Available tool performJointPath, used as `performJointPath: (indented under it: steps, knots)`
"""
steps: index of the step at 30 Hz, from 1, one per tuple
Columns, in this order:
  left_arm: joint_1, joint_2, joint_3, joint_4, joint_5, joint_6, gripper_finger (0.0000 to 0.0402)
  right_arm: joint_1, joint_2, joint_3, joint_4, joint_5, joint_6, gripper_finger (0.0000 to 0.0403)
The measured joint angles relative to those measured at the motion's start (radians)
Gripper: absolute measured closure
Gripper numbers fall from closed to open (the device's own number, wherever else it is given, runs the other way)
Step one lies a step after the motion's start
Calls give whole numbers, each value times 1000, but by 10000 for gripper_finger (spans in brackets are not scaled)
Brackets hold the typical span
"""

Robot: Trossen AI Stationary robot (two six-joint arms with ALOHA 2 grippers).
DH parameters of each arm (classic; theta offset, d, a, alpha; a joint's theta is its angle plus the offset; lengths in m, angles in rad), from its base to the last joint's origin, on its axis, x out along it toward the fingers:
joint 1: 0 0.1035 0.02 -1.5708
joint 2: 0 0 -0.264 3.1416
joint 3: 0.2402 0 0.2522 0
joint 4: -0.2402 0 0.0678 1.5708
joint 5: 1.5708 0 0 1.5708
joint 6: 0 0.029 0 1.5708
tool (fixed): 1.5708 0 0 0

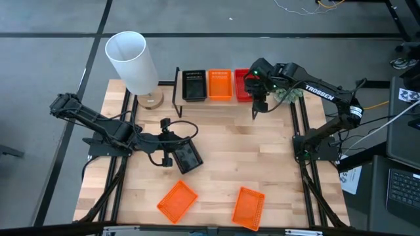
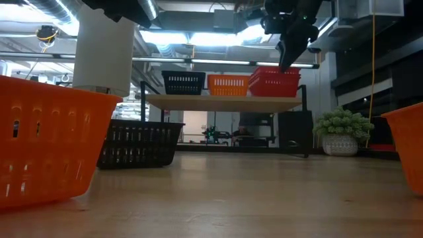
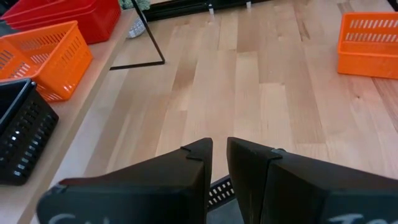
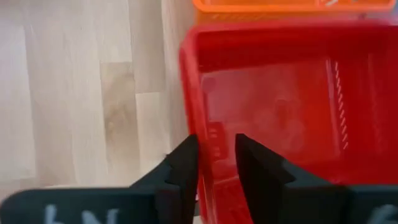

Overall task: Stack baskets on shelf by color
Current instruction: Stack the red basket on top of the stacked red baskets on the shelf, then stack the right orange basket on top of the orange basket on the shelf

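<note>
The shelf stands at the table's far edge and carries a black basket, an orange basket and a red stack. My right gripper is at the top red basket, part open and opening. My left gripper is raised at the table's middle left, above another black basket, whose bottom rests on the table in the low view. Two orange baskets lie on the table near its front edge. My left gripper has nothing between its two fingers; the black basket is well below them. The basket sits on the table. My right gripper has the red basket's near wall between its two fingers, one inside and one outside, coming from above. The basket sits level on the red stack.
A white cylinder lamp stands on a wooden base at the shelf's left end. A small potted plant stands at the shelf's right end. The shelf's thin black legs reach the table. Bare tabletop lies between the shelf and the front orange baskets.
</note>
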Motion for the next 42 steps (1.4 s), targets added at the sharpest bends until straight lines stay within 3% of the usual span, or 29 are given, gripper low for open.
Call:
performJointPath:
  steps: [10, 25, 34, 42]
  knots:
    - [0, 0, 0, 0, 0, 0, 360, 0, 0, 0, -14, 1, 27, 246]
    - [0, 0, 0, 0, 0, 0, 360, 8, -15, 0, -19, -4, 79, 243]
    - [0, 0, 0, 0, 0, 0, 360, 17, -17, 0, 36, -190, 135, 243]
    - [0, 0, 0, 0, 0, 0, 360, 16, -17, 2, 183, -79, 156, 243]
